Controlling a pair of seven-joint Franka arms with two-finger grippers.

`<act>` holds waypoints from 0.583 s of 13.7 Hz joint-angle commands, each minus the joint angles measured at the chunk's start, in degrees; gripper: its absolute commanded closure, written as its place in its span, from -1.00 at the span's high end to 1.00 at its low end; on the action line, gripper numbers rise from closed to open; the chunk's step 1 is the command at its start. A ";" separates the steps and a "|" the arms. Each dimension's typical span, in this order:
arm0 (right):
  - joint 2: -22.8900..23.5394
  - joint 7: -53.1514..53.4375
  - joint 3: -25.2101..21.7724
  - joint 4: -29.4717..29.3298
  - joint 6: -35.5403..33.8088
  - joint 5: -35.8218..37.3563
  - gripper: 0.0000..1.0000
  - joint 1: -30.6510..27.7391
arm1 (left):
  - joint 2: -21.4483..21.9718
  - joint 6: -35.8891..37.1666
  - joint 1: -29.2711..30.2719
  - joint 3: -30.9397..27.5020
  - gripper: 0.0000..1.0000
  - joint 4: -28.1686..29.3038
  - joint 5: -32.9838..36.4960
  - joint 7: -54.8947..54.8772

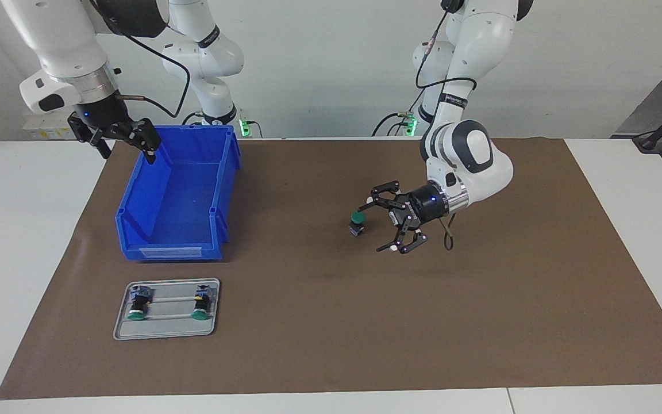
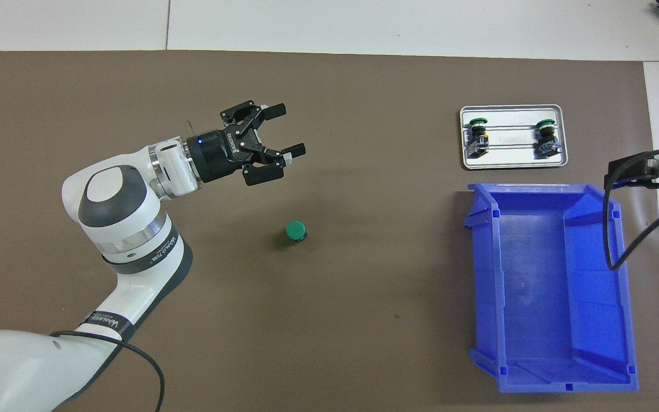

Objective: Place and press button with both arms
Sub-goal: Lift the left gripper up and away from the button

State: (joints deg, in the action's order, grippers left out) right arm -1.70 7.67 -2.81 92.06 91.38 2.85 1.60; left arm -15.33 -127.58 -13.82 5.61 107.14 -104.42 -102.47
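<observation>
One button (image 1: 357, 221) (image 2: 295, 230) stands upright on the brown mat (image 1: 331, 322) near the table's middle, its green cap up. My left gripper (image 1: 376, 226) (image 2: 289, 131) hangs open in the air well above and beyond it, lying on its side, with nothing between its fingers. The overhead view shows the button free of the fingers. My right gripper (image 1: 126, 150) waits open and empty, raised above the blue bin's end nearest the tray.
An empty blue bin (image 1: 173, 250) (image 2: 535, 286) sits toward the right arm's end. Farther from the robots than the bin, a small metal tray (image 1: 167, 330) (image 2: 512, 163) holds two more green-capped buttons (image 1: 137, 302) (image 1: 200, 302) lying on their sides.
</observation>
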 commanded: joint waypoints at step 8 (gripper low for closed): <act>-1.11 -1.25 0.09 1.37 0.47 -0.21 1.00 -0.54 | 6.36 -7.60 0.10 -0.16 0.99 -0.87 22.90 25.43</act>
State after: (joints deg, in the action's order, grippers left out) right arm -1.70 7.67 -2.81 92.06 91.38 2.85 1.60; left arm -10.92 -134.34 -13.80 5.42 105.03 -87.20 -83.12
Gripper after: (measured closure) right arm 0.000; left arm 0.000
